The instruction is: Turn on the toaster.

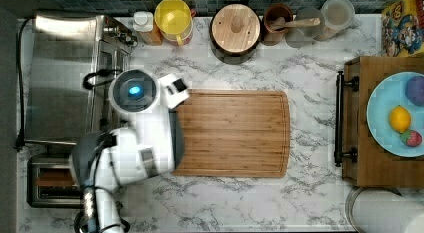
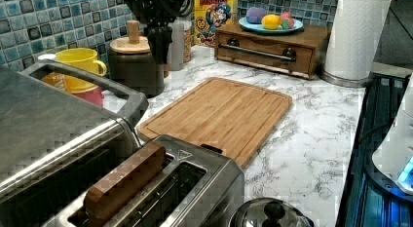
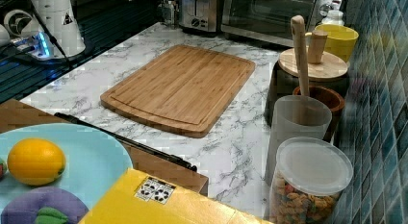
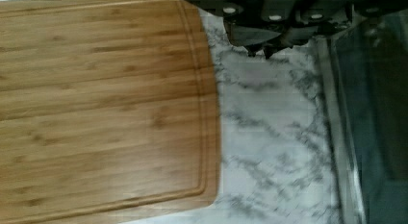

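Toaster [image 2: 195, 188] (bread-loaded) beside cutting board [image 2: 219, 115]

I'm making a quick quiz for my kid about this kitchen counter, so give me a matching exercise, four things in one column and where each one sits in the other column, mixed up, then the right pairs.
Things:
1. lemon
2. wooden slab
3. wooden spoon
4. yellow mug

Places:
A. standing in a brown wooden cup
B. in a slot of the toaster
C. on the light blue plate
D. by the tiled wall, behind the toaster oven's handle in the left view

Pairs: 1-C, 2-B, 3-A, 4-D
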Available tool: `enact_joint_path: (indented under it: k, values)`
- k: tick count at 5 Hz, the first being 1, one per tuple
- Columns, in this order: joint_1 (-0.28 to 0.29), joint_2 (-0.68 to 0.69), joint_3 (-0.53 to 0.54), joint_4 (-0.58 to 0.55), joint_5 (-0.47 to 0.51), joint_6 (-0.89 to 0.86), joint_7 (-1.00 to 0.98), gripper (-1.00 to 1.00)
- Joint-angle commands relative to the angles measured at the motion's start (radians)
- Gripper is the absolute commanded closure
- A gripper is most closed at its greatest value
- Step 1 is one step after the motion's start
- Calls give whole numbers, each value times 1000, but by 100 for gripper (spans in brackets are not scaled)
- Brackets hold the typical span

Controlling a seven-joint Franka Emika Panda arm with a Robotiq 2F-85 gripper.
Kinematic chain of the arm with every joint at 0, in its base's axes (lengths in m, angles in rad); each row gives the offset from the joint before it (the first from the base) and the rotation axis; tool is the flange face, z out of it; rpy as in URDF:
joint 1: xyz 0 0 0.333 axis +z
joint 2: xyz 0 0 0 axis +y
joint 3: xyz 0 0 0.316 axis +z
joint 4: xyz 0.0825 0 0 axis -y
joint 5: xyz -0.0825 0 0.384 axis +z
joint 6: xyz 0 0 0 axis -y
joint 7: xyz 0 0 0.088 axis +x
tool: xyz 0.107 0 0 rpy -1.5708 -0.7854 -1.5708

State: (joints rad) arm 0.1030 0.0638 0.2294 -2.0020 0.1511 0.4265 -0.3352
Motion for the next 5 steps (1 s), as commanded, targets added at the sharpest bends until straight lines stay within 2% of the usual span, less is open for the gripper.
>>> enact_joint_path:
  k: [1,2,4,5]
  values:
    - [30,-118,60,-141,46,-40,-107,100]
    - [23,-178,86,-198,63,-36,-144,100]
    - [88,-263,135,-292,138,-29,-310,100]
    - [119,-251,150,-297,150,-64,-355,100]
